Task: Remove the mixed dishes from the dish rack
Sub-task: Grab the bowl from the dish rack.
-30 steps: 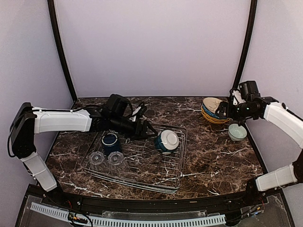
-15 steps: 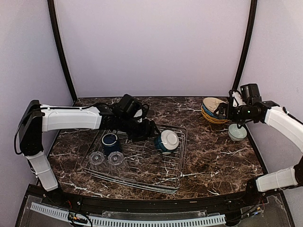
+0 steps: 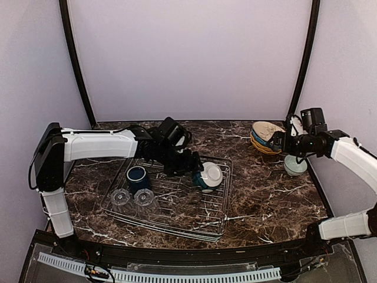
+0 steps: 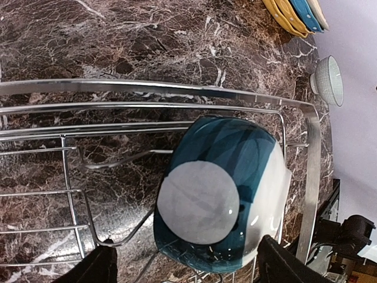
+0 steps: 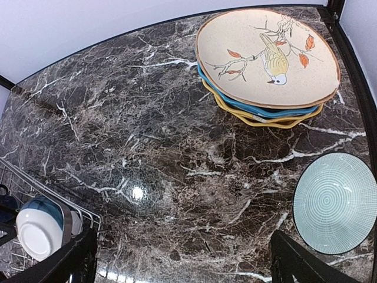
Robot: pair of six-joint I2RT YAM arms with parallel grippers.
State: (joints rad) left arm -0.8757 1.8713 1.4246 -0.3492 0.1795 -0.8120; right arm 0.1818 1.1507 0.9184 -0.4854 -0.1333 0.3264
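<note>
Dish rack [image 3: 182,206], frame centre: emptied about halfway. Found outside, right edge: stacked plates [image 3: 263,137], pale bowl [image 3: 295,165]. Found inside: teal bowl [image 3: 207,175], mug [image 3: 136,175], two glasses [image 3: 120,197]. Neared teal bowl with left gripper [image 4: 188,262] spread apart; held right gripper [image 5: 182,256] agape, empty.

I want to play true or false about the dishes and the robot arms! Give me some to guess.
1. The dark blue mug sits in the dish rack. True.
2. The right pincer holds a glass. False: it is open and empty; both glasses are in the rack.
3. The plates are stacked on the table, outside the rack. True.
4. Both bowls are in the rack. False: the teal bowl is, but the pale bowl sits on the table.
5. The top plate has a bird on it. True.
</note>
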